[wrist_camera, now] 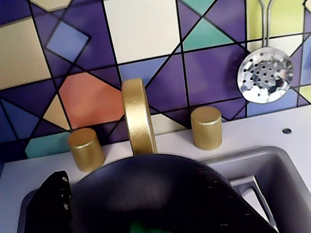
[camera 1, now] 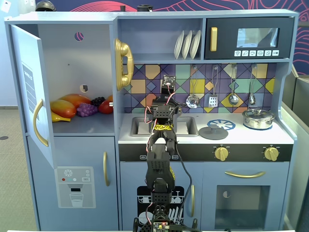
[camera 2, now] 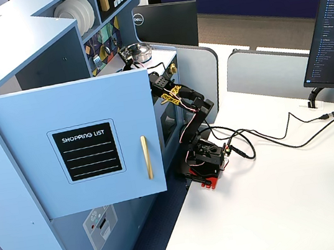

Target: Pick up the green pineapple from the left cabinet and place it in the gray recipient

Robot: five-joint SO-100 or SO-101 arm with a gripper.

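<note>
The left cabinet (camera 1: 72, 58) stands open, its door (camera 1: 31, 92) swung out. It holds an orange-yellow mango, purple grapes and a red fruit; no green pineapple shows there. My gripper (camera 1: 165, 113) is over the sink (camera 1: 186, 126), close to the gold faucet (wrist_camera: 138, 116). In the wrist view a large dark rounded shape (wrist_camera: 165, 194) fills the bottom, with a black finger (wrist_camera: 53, 199) at its left. A small green patch (wrist_camera: 141, 228) shows at the bottom edge, probably the pineapple. I cannot tell whether the jaws are open or shut. The gray recipient is not clearly visible; my arm hides the sink's middle.
Two gold knobs (wrist_camera: 206, 127) flank the faucet. Utensils hang on the tiled backsplash (camera 1: 212, 92). A shiny lidded pot (camera 1: 258, 118) and a gray lid (camera 1: 213, 132) sit on the counter. The open door (camera 2: 89, 149) juts toward the arm's base (camera 2: 203, 157).
</note>
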